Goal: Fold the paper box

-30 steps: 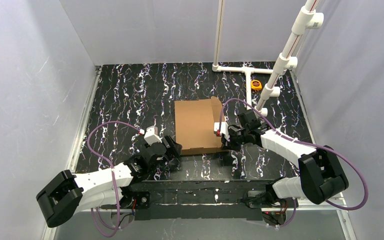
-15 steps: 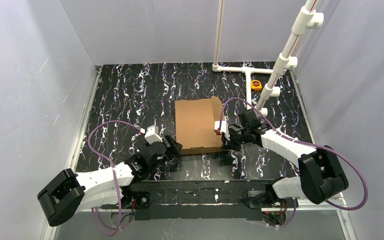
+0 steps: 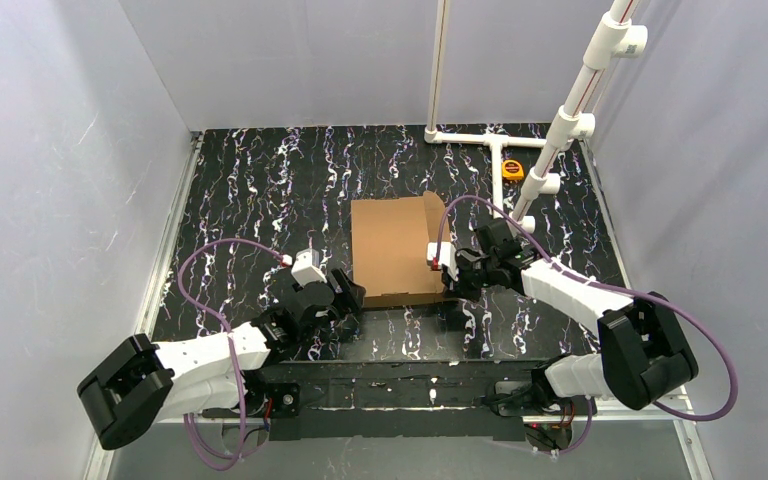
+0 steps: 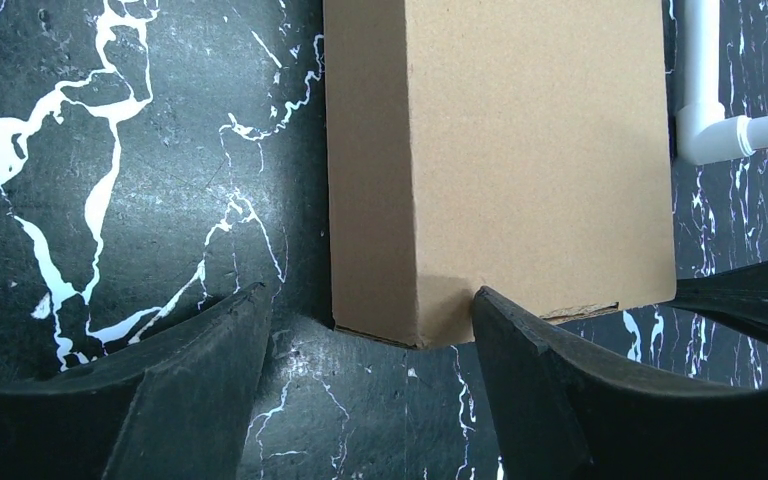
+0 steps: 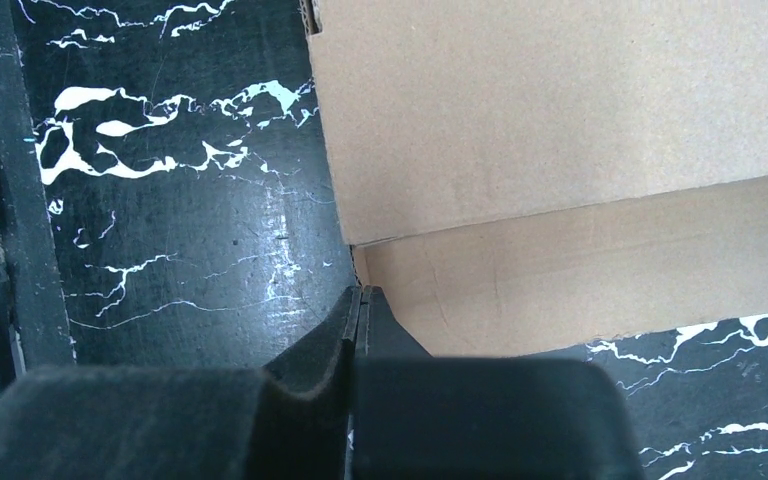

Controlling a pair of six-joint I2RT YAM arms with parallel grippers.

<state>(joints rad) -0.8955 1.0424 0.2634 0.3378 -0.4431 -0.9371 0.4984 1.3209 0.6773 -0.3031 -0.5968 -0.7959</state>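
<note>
The paper box (image 3: 392,250) is a brown cardboard mailer lying flat, its right flap still open, in the middle of the black marbled table. My left gripper (image 3: 352,297) is open at its near left corner. In the left wrist view the box (image 4: 520,150) has that corner between my fingers, the left gripper (image 4: 368,293) not closed on it. My right gripper (image 3: 450,280) is at the box's near right side. In the right wrist view the right gripper (image 5: 360,292) is shut with nothing between the pads, its tip against the box's side wall (image 5: 580,270).
A white PVC pipe frame (image 3: 480,138) stands at the back right, with a yellow tape measure (image 3: 512,169) beside it. Grey walls close in the table on three sides. The pipe also shows in the left wrist view (image 4: 705,100).
Both arms have shifted only slightly. The box has barely moved, and both grippers keep their places at its near corners.
</note>
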